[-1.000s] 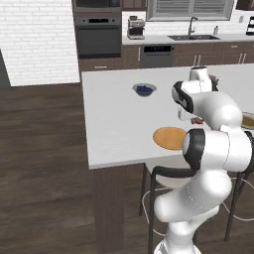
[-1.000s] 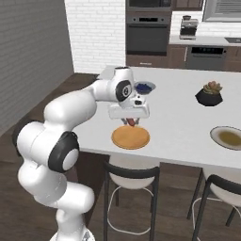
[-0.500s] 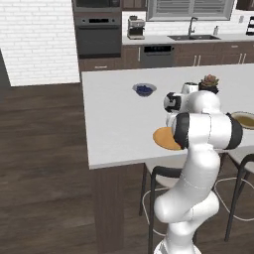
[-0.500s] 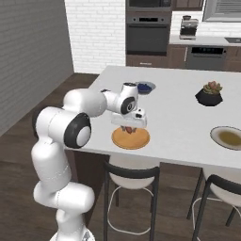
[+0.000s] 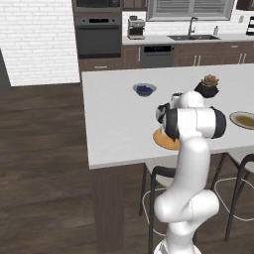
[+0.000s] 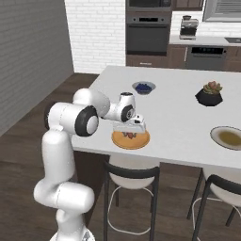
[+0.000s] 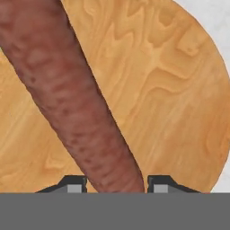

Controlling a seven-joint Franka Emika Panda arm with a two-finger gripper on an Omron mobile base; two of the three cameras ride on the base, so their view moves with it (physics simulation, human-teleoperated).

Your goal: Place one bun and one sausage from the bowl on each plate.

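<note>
A reddish-brown sausage (image 7: 67, 94) runs up from between my finger tips and fills much of the hand view. My gripper (image 7: 116, 184) is shut on the sausage, directly above the orange-brown wooden plate (image 7: 175, 90). From the right base view, the gripper (image 6: 129, 132) hangs low over that plate (image 6: 141, 141) near the counter's front edge, with a bit of sausage (image 6: 129, 136) showing under the hand. The pale grey plate (image 6: 214, 134) with a brownish centre lies to the right. The buns and the dark bowl are out of view.
A small bowl of blueberries (image 6: 143, 87) and a black plant pot (image 6: 209, 95) stand farther back on the white counter. Bar stools (image 6: 129, 174) sit under the counter's front edge. In the left base view, my arm covers most of the wooden plate (image 5: 161, 140).
The hand has come down with the sausage from well above the wooden plate to just over it, and the arm has folded in closer.
</note>
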